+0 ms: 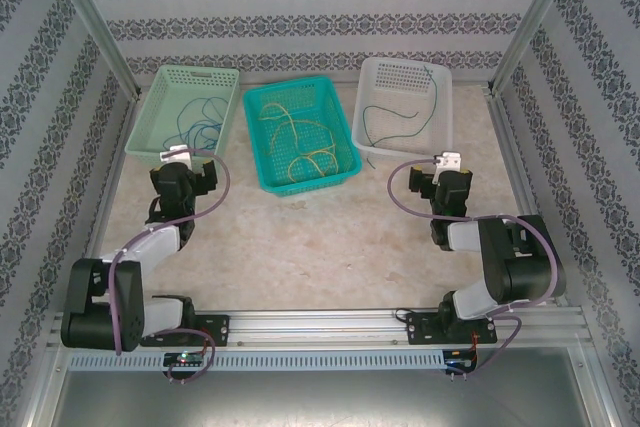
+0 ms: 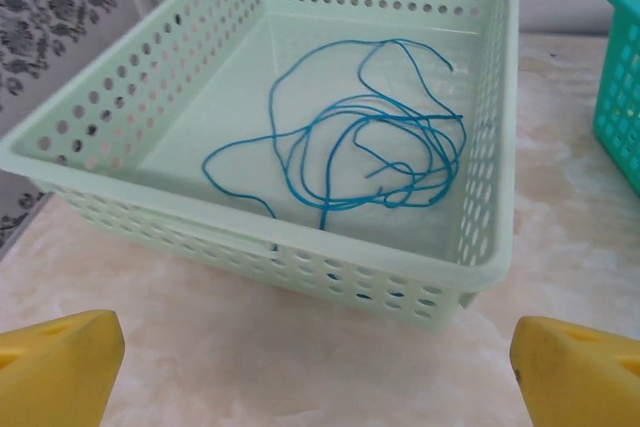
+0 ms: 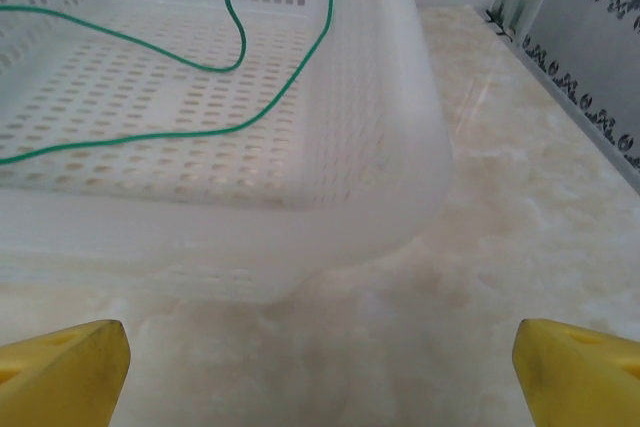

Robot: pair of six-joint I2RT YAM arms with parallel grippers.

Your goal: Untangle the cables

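Left end effector [image 1: 177, 154] and right end effector [image 1: 450, 159] gape empty; the blue cable [image 2: 445, 157] overlaps itself in loops, so one careless pull may tighten knots.

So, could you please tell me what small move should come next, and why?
Probably swing the left end effector to its right, over the teal basket. Its jaws stand open and empty, and the yellow cables there lie looped over one another.
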